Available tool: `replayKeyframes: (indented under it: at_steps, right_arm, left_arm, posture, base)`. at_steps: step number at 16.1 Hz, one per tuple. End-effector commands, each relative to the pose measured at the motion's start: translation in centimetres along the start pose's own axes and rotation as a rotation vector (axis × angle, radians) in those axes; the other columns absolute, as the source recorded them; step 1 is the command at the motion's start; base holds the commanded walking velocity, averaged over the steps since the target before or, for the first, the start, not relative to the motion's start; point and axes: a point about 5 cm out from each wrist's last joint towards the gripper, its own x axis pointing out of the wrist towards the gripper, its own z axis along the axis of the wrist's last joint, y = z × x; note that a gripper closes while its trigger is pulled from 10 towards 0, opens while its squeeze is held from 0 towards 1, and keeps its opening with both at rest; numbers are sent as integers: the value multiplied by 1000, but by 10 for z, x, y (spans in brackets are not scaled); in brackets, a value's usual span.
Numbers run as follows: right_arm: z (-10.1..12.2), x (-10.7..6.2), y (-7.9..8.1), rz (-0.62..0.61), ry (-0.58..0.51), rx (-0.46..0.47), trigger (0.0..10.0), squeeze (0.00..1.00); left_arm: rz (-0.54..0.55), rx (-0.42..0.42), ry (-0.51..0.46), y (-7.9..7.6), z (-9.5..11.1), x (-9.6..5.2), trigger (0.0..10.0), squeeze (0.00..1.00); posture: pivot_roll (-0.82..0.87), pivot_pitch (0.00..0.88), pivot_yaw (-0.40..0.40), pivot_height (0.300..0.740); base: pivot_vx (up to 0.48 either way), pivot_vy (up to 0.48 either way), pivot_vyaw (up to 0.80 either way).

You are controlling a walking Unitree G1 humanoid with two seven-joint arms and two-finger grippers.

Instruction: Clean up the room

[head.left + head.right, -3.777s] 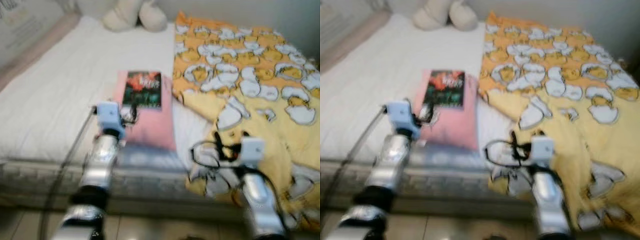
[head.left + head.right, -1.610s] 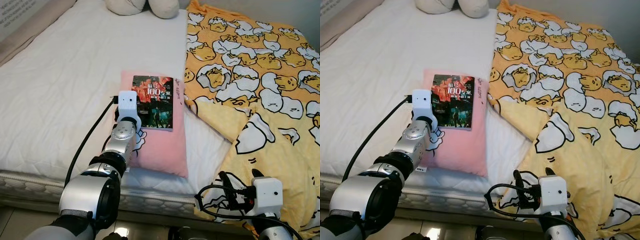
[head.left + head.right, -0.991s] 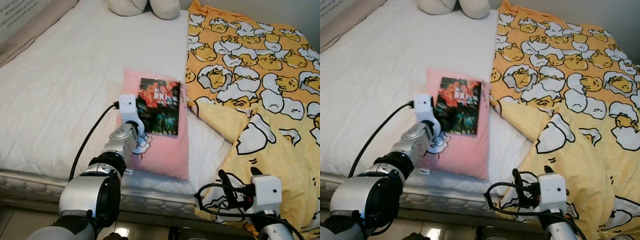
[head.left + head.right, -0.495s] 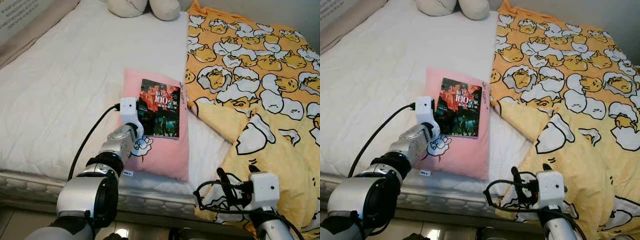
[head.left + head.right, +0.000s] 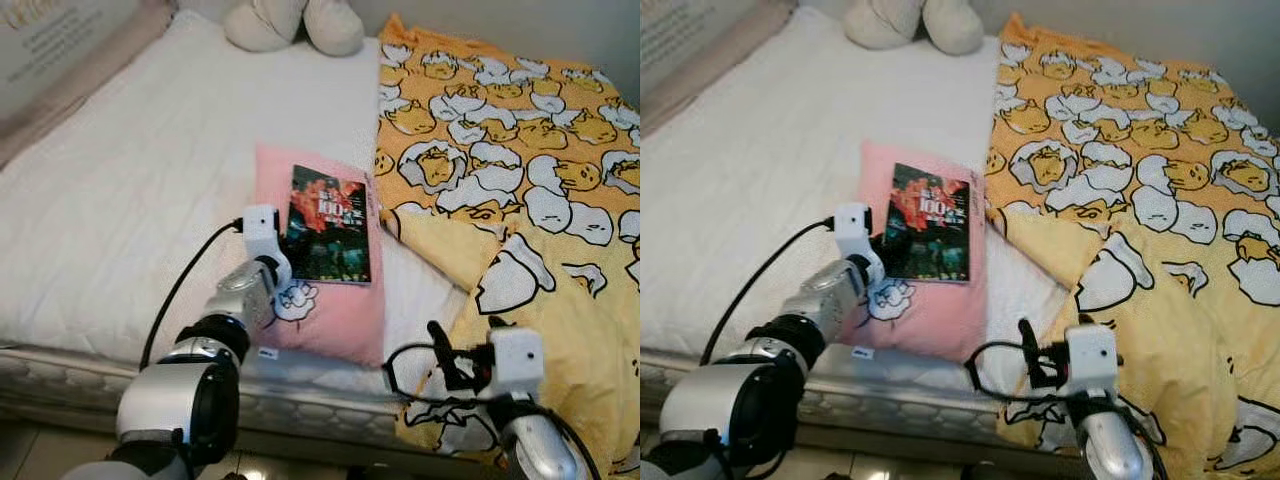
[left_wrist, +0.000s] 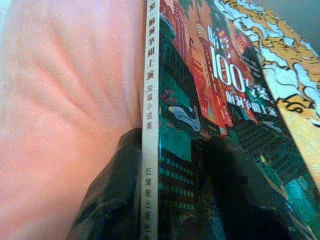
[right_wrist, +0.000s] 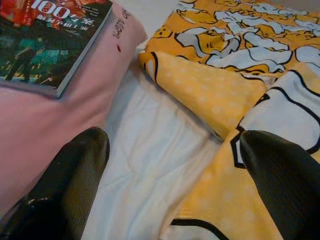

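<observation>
A book (image 5: 329,224) with a dark red and green cover lies on a pink pillow (image 5: 330,310) on the bed. My left gripper (image 6: 177,145) is closing on the book's spine edge, one finger (image 6: 120,190) under it against the pillow and the other finger (image 6: 240,185) over the cover. The left wrist (image 5: 262,232) sits at the book's left side. My right gripper (image 7: 172,140) is open and holds nothing. It hovers low at the bed's front edge, pointing at the gap between the pillow and a yellow blanket (image 5: 520,150).
The white mattress (image 5: 130,180) stretches to the left of the pillow. A cream plush toy (image 5: 290,22) lies at the far end of the bed. The yellow blanket with an egg print covers the bed's right half and hangs over the front edge (image 5: 560,400).
My left gripper is closing on the book's spine edge, and the book has turned slightly on the pillow. The right gripper has come down a little. The view has shifted.
</observation>
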Motion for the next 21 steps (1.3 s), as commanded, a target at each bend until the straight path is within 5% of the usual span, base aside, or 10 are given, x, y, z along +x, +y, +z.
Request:
replayKeyframes:
  at_steps: [1, 4, 6, 9, 12, 16, 19, 21]
  right_arm:
    - [-3, 2, -3, -17, 4, 2, 10000, 0]
    - [-2, 11, -2, -30, -20, 5, 10000, 0]
    - [-1, 23, -3, -52, -45, 11, 10000, 0]
    - [-2, 29, -2, -54, -54, 15, 10000, 0]
    - [-3, 35, -1, -54, -66, 16, 10000, 0]
    - [-4, 36, 1, -43, -68, 15, 10000, 0]
    - [0, 39, -3, -58, -94, 34, 10000, 0]
    - [15, 44, -4, -71, -152, 72, 10000, 0]
  left_arm:
    - [-13, -17, 87, -4, -22, -2, 0, 0]
    - [-8, -10, -17, -1, -1, 0, 0, 0]
    - [-3, 211, -158, 1, 30, 0, 0, 0]
    - [2, 385, -281, 0, 51, -4, 0, 0]
    - [37, 170, -331, 11, 58, -6, 0, 0]
    - [-20, 260, -383, 3, 66, -7, 0, 0]
    - [-8, 252, -415, 17, 94, -12, 0, 0]
    - [-74, 338, -427, 12, 96, -13, 0, 0]
  posture:
    - [-136, 0, -28, 732]
    - [-134, 0, 1, 732]
    - [-117, 0, 22, 732]
    - [-96, 0, 28, 732]
    - [-79, 0, 27, 732]
    - [-66, 0, 20, 732]
    - [-62, 0, 22, 732]
    - [-68, 0, 33, 732]
  base:
    - [0, 0, 0]
    - [0, 0, 0]
    - [0, 0, 0]
    - [0, 0, 0]
    - [0, 0, 0]
    - [0, 0, 0]
    - [0, 0, 0]
    - [0, 0, 0]
